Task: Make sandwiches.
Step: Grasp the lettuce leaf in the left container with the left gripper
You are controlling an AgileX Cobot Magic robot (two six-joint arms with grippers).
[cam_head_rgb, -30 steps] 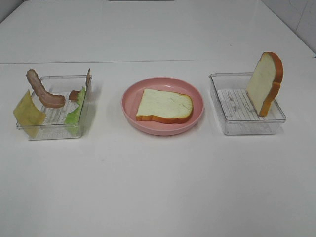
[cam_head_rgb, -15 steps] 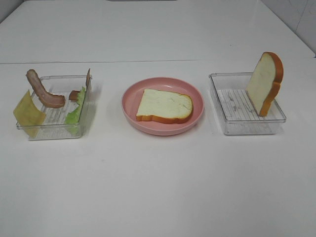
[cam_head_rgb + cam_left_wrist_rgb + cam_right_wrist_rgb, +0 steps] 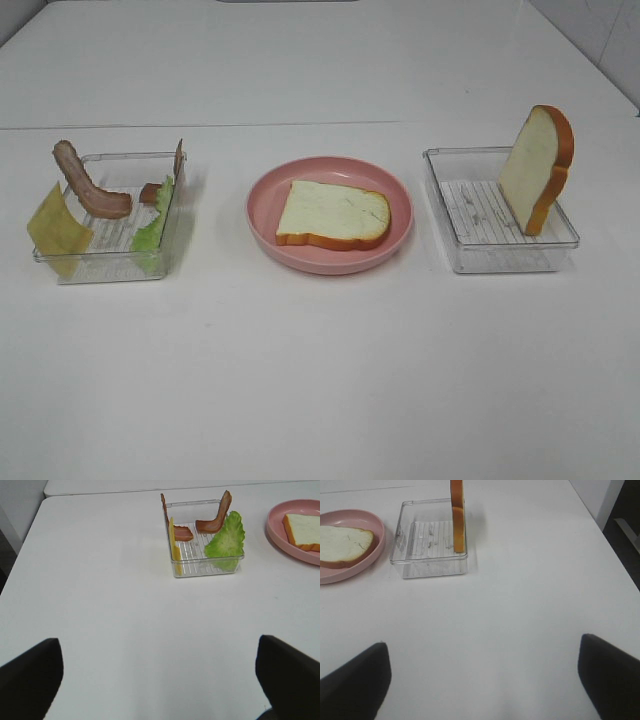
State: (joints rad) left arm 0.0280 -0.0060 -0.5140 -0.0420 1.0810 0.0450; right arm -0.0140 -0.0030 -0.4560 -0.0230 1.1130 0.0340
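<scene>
Exterior high: bread slice (image 3: 333, 213) on pink plate (image 3: 330, 262), second slice (image 3: 536, 168) in tray (image 3: 500, 258)

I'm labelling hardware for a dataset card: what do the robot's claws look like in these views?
Little shows. The left claw and right claw each appear only as two plain black, rounded finger ends. No cables or markings are visible; the arms themselves are out of view.

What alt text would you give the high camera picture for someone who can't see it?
A pink plate in the middle of a white table holds one flat bread slice. A clear tray on the left holds cheese, bacon and lettuce; a matching tray on the right holds a second slice leaning upright.
</scene>
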